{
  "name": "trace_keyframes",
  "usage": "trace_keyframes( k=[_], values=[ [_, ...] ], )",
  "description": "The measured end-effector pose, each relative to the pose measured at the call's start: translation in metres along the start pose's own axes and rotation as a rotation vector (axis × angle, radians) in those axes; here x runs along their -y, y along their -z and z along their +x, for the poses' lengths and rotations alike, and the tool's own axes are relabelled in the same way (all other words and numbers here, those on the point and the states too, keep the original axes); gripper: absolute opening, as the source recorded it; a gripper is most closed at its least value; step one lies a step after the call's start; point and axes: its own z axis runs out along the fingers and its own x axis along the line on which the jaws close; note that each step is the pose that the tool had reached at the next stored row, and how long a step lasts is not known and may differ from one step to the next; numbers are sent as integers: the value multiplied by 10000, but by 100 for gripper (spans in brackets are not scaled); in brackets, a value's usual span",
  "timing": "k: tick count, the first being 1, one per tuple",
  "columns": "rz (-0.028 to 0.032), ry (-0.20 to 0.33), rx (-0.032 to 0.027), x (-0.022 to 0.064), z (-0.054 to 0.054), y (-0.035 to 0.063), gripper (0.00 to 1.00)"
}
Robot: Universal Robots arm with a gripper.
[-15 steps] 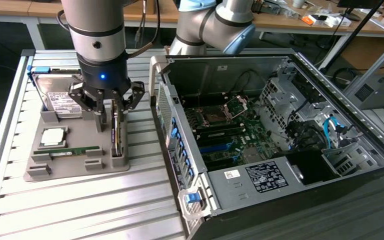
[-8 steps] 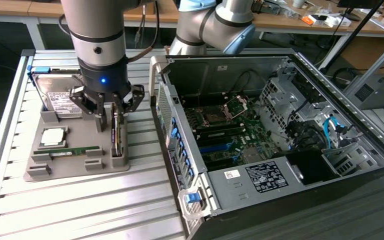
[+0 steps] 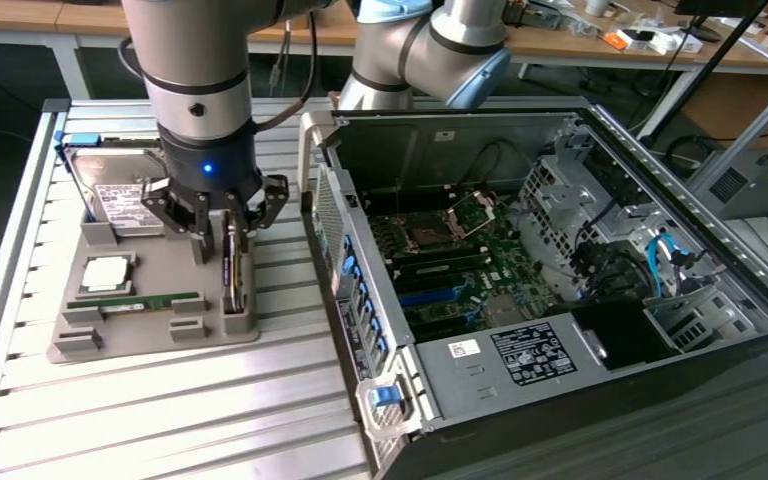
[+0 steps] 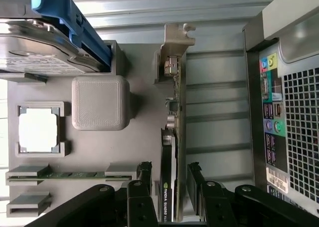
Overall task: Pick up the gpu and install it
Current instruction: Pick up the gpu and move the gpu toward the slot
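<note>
- The gpu [image 4: 175, 102] is a thin, flat card, dark with a tan-brown face. A metal bracket closes one end. White lettering on its upper edge reads NVIDIA QUADRO.
- Location: the gpu stands upright on its long edge in a slot of the grey tray [image 3: 157, 345], along the tray's 3 o'clock side in the exterior view.
- The tray rests on the slatted table [image 3: 157, 420]. The open computer case [image 3: 518, 355] lies at 3 o'clock from the tray.
- Other tray contents: hard drive [image 3: 117, 195] at 11 o'clock, processor chip [image 3: 107, 272] at 9 o'clock, memory stick [image 3: 151, 300] at 7 o'clock.
- The tool [image 4: 169, 171] is lowered over the gpu with its jaws partly open.
- The fingers [image 4: 145, 174] straddle the card, one on each face.
- A gap shows on one side. The other finger sits just beside the card, possibly touching; contact cannot be confirmed.
- The tool grips nothing.
</note>
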Motion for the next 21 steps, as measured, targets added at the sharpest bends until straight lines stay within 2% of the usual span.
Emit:
trace_keyframes(
  k=[5, 21],
  values=[
    [0, -1, -1, -12, 3, -57, 42],
    [7, -1, 0, -147, 13, -151, 42]
  ],
)
